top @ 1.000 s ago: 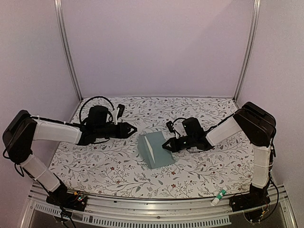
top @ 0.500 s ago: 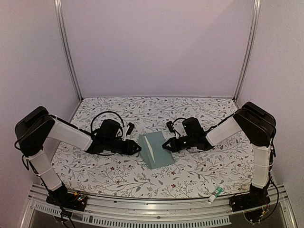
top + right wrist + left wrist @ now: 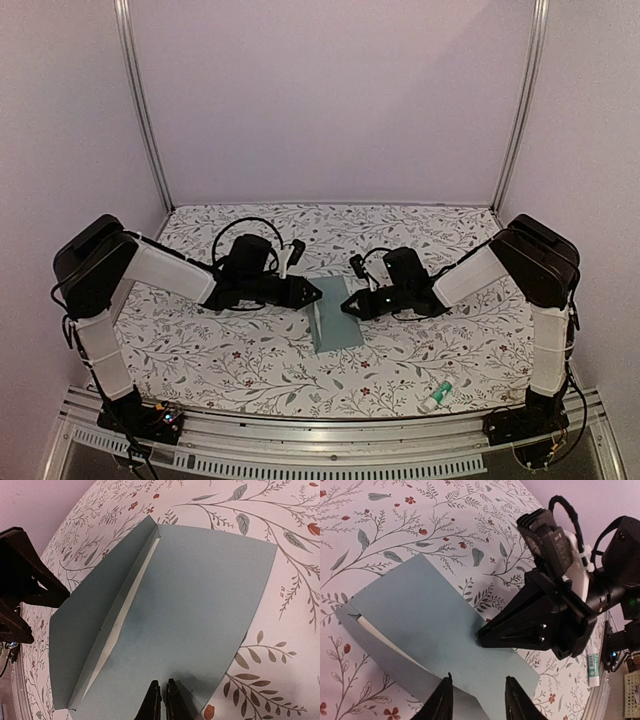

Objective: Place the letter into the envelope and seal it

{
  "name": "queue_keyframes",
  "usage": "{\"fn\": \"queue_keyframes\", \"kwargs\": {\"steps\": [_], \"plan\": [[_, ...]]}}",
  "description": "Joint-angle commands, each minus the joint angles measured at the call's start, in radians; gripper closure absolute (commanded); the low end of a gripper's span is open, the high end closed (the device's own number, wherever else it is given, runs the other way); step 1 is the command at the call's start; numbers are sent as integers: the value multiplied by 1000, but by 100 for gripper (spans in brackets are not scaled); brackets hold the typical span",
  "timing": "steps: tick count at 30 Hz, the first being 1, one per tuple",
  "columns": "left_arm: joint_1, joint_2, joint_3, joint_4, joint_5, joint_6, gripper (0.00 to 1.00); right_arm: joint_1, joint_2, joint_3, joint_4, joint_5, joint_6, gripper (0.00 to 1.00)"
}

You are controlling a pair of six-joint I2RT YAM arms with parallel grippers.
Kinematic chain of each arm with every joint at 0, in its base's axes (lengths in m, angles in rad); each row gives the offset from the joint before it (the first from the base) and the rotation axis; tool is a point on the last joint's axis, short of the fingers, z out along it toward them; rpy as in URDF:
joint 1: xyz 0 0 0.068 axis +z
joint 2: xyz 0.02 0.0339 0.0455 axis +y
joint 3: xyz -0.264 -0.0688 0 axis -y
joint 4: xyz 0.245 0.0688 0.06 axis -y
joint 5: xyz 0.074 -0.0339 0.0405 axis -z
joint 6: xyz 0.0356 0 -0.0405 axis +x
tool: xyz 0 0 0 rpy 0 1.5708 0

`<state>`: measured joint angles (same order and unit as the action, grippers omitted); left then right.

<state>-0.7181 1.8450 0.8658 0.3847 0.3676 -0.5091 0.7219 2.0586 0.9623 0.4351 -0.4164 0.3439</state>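
Note:
The pale teal envelope (image 3: 335,318) lies on the floral table, its flap (image 3: 95,615) half raised along the left side. A whitish strip (image 3: 125,615) shows in its mouth; I cannot tell whether that is the letter, which is otherwise hidden. My right gripper (image 3: 162,687) is shut, with its tips resting on the envelope's body (image 3: 420,615) near the right edge. My left gripper (image 3: 479,692) is open, its jaws apart over the flap's edge with nothing between them. The two grippers face each other across the envelope (image 3: 200,595), left gripper (image 3: 315,293) against right gripper (image 3: 348,308).
A small white-and-green glue stick (image 3: 440,392) lies near the table's front edge on the right, seen too in the left wrist view, where the glue stick (image 3: 592,662) lies beside the right arm. Metal posts and lilac walls close in the table.
My left arm has swung right and forward until its gripper reached the envelope's flap, its jaws narrowing a little. The flap stands more upright. The glue stick has rolled slightly left. The right gripper stays put.

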Motion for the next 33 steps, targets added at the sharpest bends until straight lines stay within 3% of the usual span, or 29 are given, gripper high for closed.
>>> {"fn": "queue_keyframes", "kwargs": {"steps": [1,12,21,25,33], "plan": [[-16,62,57,29,32,6,65,7,53,-13,-86,30,-1,93],[-29,227,149,80,56,-9,65,6,56,-10,-84,30,7,94],[-30,255,142,33,-86,-11,70,8,15,-19,-77,-11,10,94],[-29,255,125,62,-68,-22,77,18,-22,-13,-62,-76,16,94],[-31,266,123,86,-56,-35,99,37,-50,18,-47,-137,36,94]]}}
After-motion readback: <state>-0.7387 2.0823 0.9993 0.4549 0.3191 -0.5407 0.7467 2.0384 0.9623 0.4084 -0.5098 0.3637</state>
